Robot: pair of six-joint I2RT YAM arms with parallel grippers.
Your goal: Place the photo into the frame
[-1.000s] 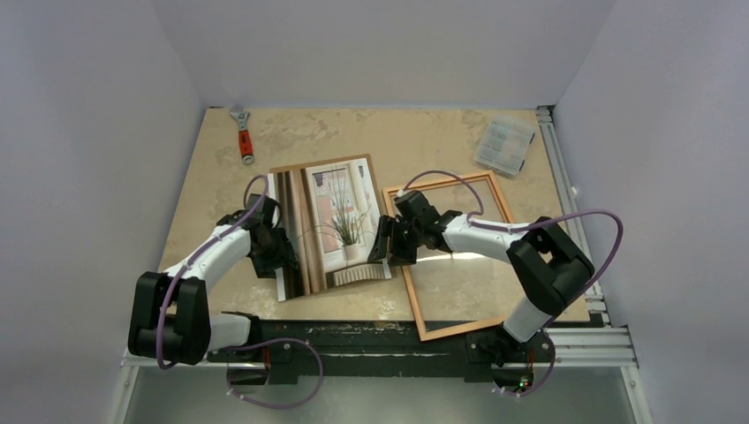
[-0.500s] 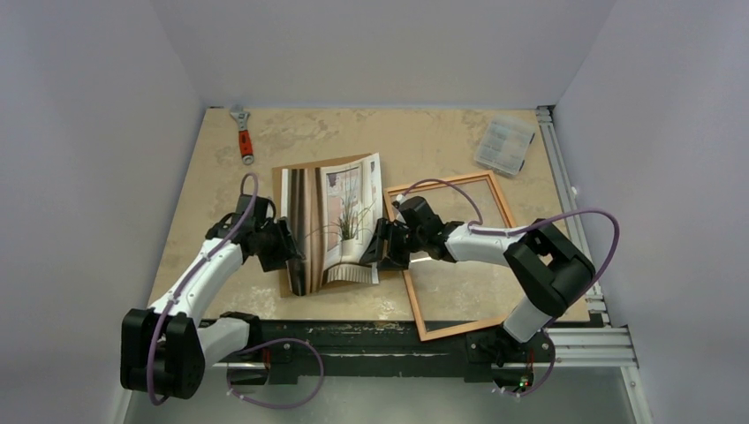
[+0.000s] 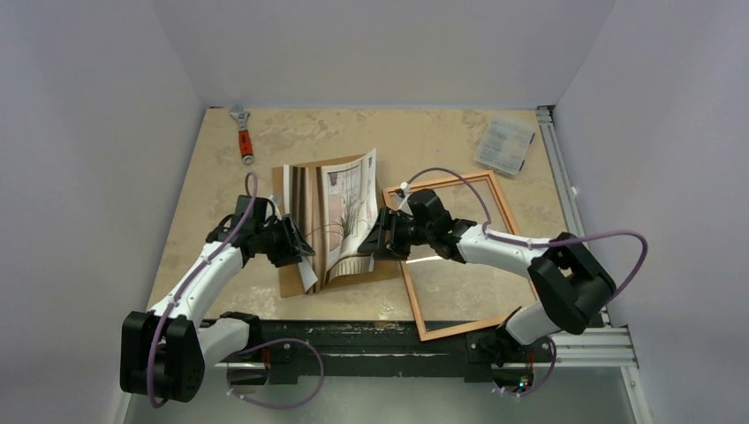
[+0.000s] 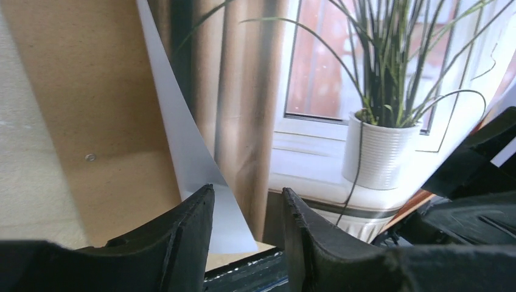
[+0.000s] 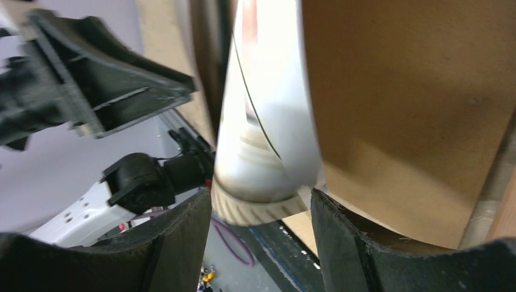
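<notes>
Beige table (image 3: 424, 132) btw pale grey walls, w/ both arms meeting at its middle. The L gripper (image 3: 300, 249) is partly open, w/ the white curled corner of the photo (image 3: 340, 221) in the gap and not pinched, while the R gripper (image 3: 378, 240) is partly open around the opposite rolled edge, which is not gripped. The photo, w/ plant and striped curtains facing up, is bowed into an arch btw the two grippers over a flat brown board (image 3: 288, 284); the frame (image 3: 413, 300) lies flat just beside it on the right, partly under the R arm, and far back are a clear box (image 3: 504, 144) at right and a red-handled wrench (image 3: 243, 137) at left, well apart from the rest.
</notes>
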